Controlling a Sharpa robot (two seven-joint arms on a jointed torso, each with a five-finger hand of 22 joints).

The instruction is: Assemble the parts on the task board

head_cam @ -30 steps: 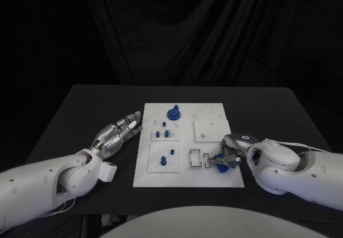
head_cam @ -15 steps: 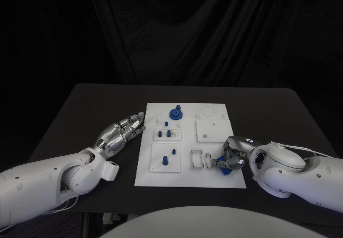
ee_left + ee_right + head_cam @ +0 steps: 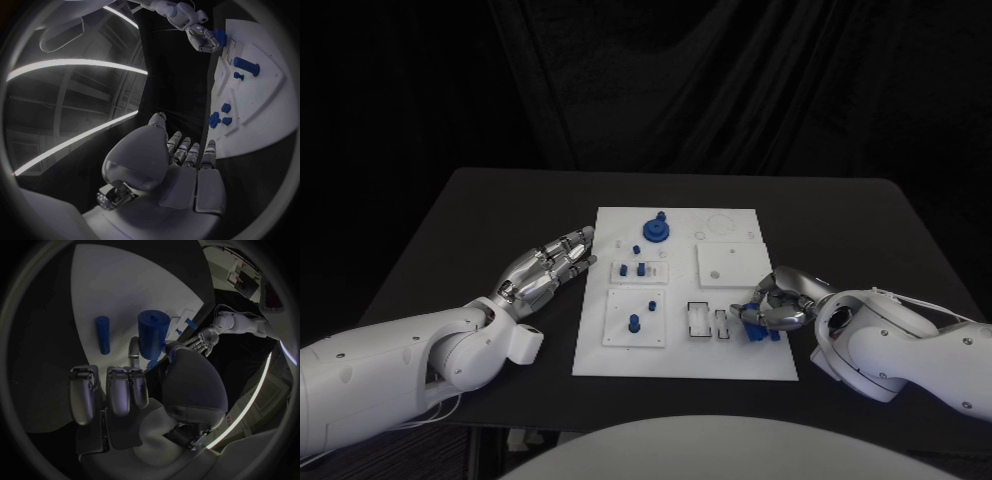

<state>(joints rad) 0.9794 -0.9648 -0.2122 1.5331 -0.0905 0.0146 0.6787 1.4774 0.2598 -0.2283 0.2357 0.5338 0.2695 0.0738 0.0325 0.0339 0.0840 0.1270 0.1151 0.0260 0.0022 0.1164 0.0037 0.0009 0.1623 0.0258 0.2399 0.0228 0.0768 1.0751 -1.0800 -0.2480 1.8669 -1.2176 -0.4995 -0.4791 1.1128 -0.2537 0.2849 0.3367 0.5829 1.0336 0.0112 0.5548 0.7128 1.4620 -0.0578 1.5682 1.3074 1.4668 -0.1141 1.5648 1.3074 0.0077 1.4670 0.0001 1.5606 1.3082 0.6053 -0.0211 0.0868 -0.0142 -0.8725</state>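
- We're mid-assembly, and the right hand (image 3: 780, 305) sits well above the near right part of the task board (image 3: 733, 360), fingers curled around a blue cylinder (image 3: 152, 333).
- From the right wrist view, that cylinder looks pinched between the thumb and a finger, held above the white plate, with the other fingers (image 3: 119, 390) folded in beneath it.
- Just beside it on the board lies a thinner blue peg (image 3: 102, 334), flat and apart from the hand.
- Judging by the position, this is the carry-and-place step: the cylinder is in hand and not yet seated. The two narrow slots (image 3: 708, 322) are right next to the hand, but which seat it belongs in, I cannot tell.
- The next move calls for lining the piece up square over its seat and easing it down, without nudging the loose peg.
- Over on the other side, the left hand (image 3: 548, 266) hovers just off the board's left edge, fingers stretched out and slightly apart, holding nothing and touching no part.
- Elsewhere on the board: a blue knobbed piece (image 3: 653, 230) stands at the far end, small blue pegs (image 3: 633, 269) sit in the mid-left plate, and two blue pegs stand in the near-left plate.
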